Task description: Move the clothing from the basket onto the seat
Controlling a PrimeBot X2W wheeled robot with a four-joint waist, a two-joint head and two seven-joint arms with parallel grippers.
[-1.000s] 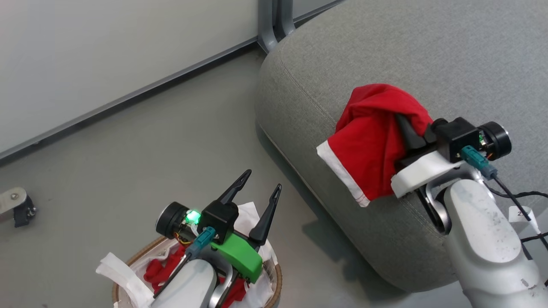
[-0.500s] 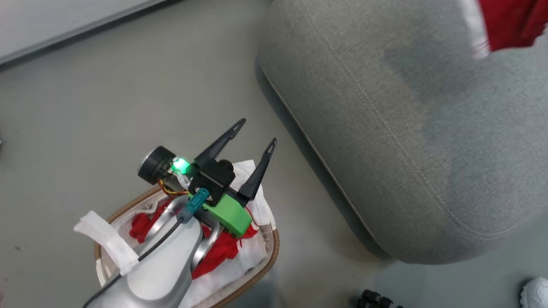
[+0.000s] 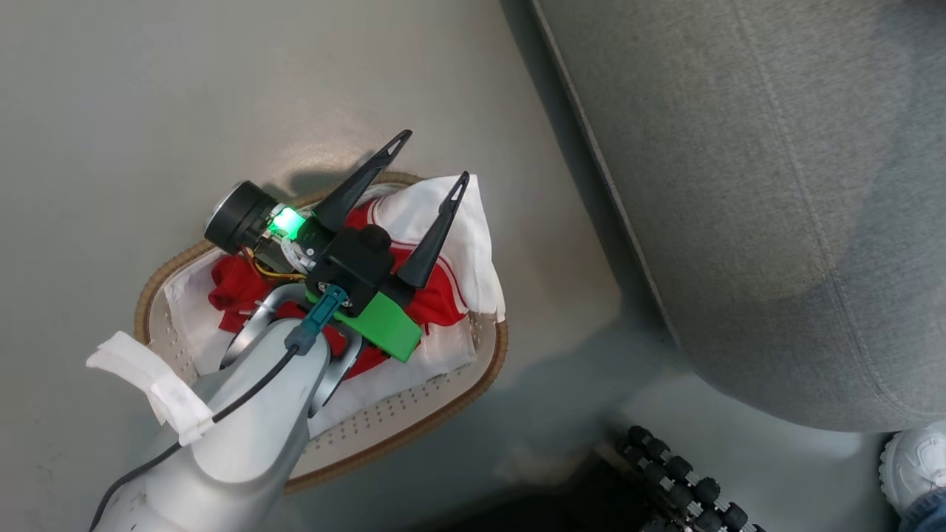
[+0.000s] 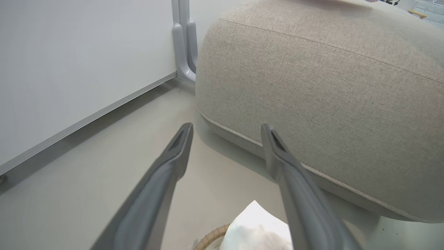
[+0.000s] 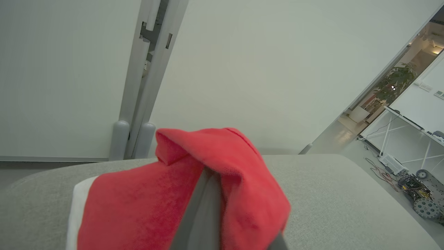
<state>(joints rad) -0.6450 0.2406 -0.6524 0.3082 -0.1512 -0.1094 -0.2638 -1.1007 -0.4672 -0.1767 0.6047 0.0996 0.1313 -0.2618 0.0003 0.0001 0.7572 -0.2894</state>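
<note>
Here, left fingers (image 3: 436,229) spread over perforated basket (image 3: 384,417), right fingers (image 5: 201,215) pinching soft red clothing (image 5: 138,208)

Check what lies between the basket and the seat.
Bare grey floor, partly in shadow; the basket and the seat stand apart with nothing between them. The head view shows it.

Soft, even indoor light, a faint shadow beside the seat (image 3: 739,185) — close fingers (image 4: 166,173) blurred in wrist views.

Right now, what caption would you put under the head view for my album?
Open left claw above red clothes in a lined basket, beside the grey sofa.
</note>
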